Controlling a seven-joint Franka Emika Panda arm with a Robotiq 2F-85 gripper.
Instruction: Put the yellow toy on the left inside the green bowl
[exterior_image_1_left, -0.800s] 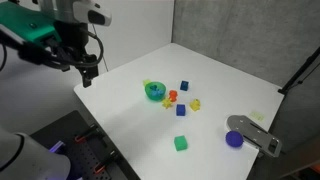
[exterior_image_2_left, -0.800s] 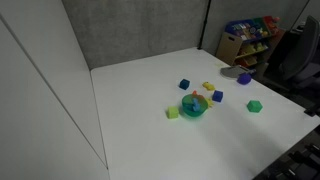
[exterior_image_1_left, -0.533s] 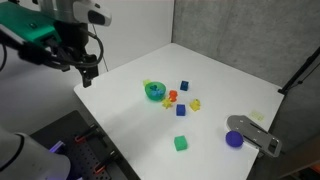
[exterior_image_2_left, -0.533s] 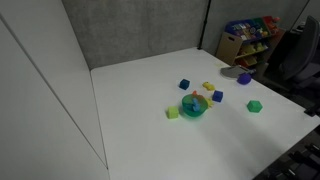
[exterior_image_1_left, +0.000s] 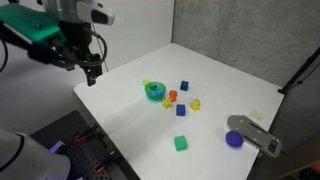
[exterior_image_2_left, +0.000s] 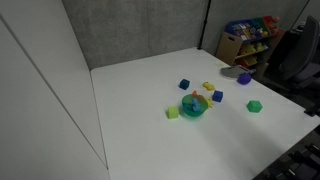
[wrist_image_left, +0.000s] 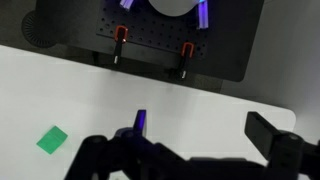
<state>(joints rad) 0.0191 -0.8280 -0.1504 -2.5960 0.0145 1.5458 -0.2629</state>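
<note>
Not much going on yet. The gripper (exterior_image_1_left: 92, 70) has only crept a hair inward from the worktop (exterior_image_1_left: 130, 120) corner nearest the arm since a moment ago, and nothing on the surface has budged. The toy (exterior_image_1_left: 148, 84) sits around mid-worktop, right against the bowl (exterior_image_1_left: 155, 92) on the side away from that corner, maybe touching the rim. In the exterior view from the opposite side it shows as the yellowish bit (exterior_image_2_left: 172, 113) just beside the bowl (exterior_image_2_left: 193, 108). The fingers (wrist_image_left: 272, 135) look spread wide in the wrist view with nothing between them, though that shot is a bit blurry. So I'd say this is just the start of the approach: the arm is well apart from the toy and no grasp has happened. Next it needs to travel in over the middle and drop onto a tiny piece hugging the bowl, so a finger could bump the rim. There's also another yellow piece (exterior_image_1_left: 196, 103) past the orange piece (exterior_image_1_left: 171, 97) — easy to grab the wrong one.
</note>
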